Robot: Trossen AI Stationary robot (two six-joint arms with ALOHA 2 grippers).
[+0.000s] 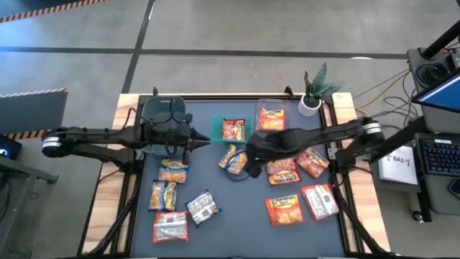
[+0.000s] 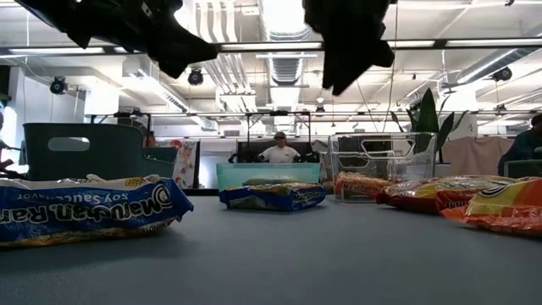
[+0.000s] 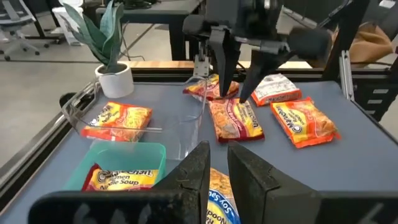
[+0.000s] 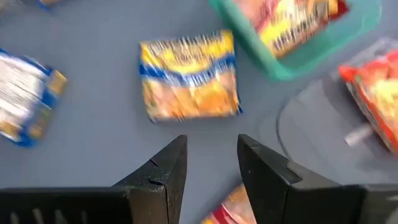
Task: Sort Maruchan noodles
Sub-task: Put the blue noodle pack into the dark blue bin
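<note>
Right gripper [image 1: 253,160] hangs with fingers parted and empty above the yellow-and-blue packet [image 1: 233,158] at the high view's centre; left gripper [image 1: 192,142] is narrow, empty. Eleven noodle packets [image 1: 284,209] show: nine loose, one in the teal bin [image 1: 218,129], one in the clear bin [image 1: 259,106]; grey bin [image 1: 147,109] upper left

Glossy, crinkled plastic film is seen on the noodle packets [image 1: 284,209]. A matt grey-blue mat [image 1: 230,216] is laid over a pale wood table [image 1: 108,208]. 1 bin is clear plastic [image 3: 186,127], 1 opaque teal plastic [image 3: 99,163]. Matt black fingers [image 4: 163,171] are shown.
</note>
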